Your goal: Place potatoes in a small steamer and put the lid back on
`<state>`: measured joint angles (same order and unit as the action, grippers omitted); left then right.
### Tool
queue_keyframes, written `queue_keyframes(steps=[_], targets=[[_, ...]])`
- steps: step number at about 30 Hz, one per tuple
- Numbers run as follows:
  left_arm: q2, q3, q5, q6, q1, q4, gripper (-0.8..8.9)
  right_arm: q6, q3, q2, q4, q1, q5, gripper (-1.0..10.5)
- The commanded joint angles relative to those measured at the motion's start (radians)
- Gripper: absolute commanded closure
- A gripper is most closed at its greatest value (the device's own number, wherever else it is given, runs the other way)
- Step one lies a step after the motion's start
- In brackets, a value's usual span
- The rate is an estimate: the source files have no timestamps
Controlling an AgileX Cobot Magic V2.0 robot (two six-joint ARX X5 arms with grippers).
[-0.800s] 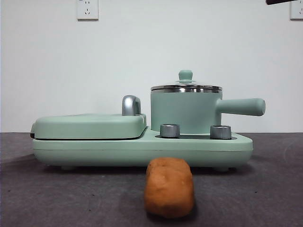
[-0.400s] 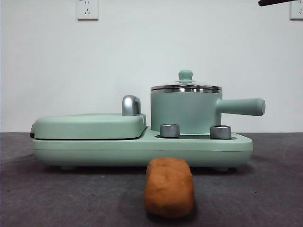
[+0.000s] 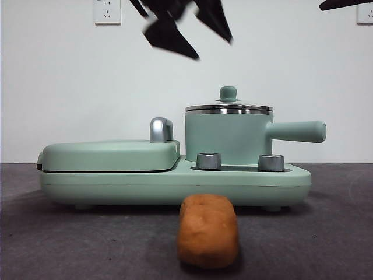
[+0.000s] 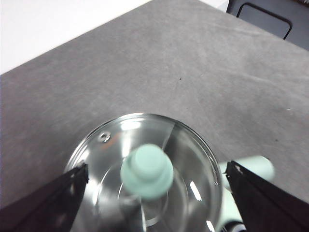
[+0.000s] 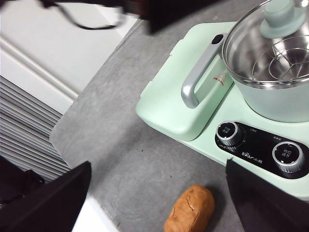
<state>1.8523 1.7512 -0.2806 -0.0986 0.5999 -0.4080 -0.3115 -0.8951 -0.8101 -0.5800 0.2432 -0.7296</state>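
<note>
Potato (image 3: 208,231) lying on the grey table (image 3: 326,233) in front of the mint-green appliance (image 3: 175,181), just below the gap between grill side and pot side, untouched; only 1 end and part of its length visible in the front view, and its far end cut off by the edge in the right wrist view (image 5: 189,209). Small steamer (image 3: 228,137) standing on the appliance's right half behind 2 steel knobs (image 3: 209,161), straight handle (image 3: 297,132) pointing right. Lid (image 3: 229,107) seated on the steel rim, mint knob (image 3: 228,93) upright on top. Through the glass in the right wrist view (image 5: 270,48), a wire rack inside the pot, partly cropped by the frame.

Left gripper (image 3: 183,26) high above the appliance, up and to the left of the lid, blurred and cut off by the top edge; well clear of the knob. In its own wrist view (image 4: 154,193), jaws spread wide to either side of the lid (image 4: 145,169), knob between them but soft and out of focus; pot handle only a pale smear.

Right gripper (image 5: 159,193) holding nothing, jaws wide apart, with the potato and control panel (image 5: 260,145) seen between them. Black tip at the front view's top right corner, too little visible to identify. Flat grill cover (image 3: 111,154) closed, chrome handle (image 3: 161,129) on its right side.
</note>
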Motion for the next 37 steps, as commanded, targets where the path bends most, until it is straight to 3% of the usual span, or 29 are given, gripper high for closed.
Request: queue_keyframes(steps=[1, 12, 16, 28, 37], targets=[[0.075, 0.053, 0.026, -0.024, 0.018, 0.059, 3.46, 0.000, -0.018, -0.004, 0.004, 0.005, 0.001, 5.0], [0.196, 0.074, 0.054, -0.026, 0.034, 0.093, 3.65, 0.005, -0.018, -0.004, 0.003, 0.005, 0.001, 5.0], [0.196, 0.074, 0.054, -0.076, 0.039, 0.098, 4.54, 0.005, -0.018, -0.004, 0.003, 0.005, 0.001, 5.0], [0.196, 0.074, 0.056, -0.080, 0.039, 0.087, 7.55, 0.005, -0.018, -0.004, 0.003, 0.005, 0.001, 5.0], [0.184, 0.117, 0.056, -0.029, 0.039, 0.079, 7.94, 0.005, -0.018, -0.005, 0.002, 0.006, 0.046, 5.0]])
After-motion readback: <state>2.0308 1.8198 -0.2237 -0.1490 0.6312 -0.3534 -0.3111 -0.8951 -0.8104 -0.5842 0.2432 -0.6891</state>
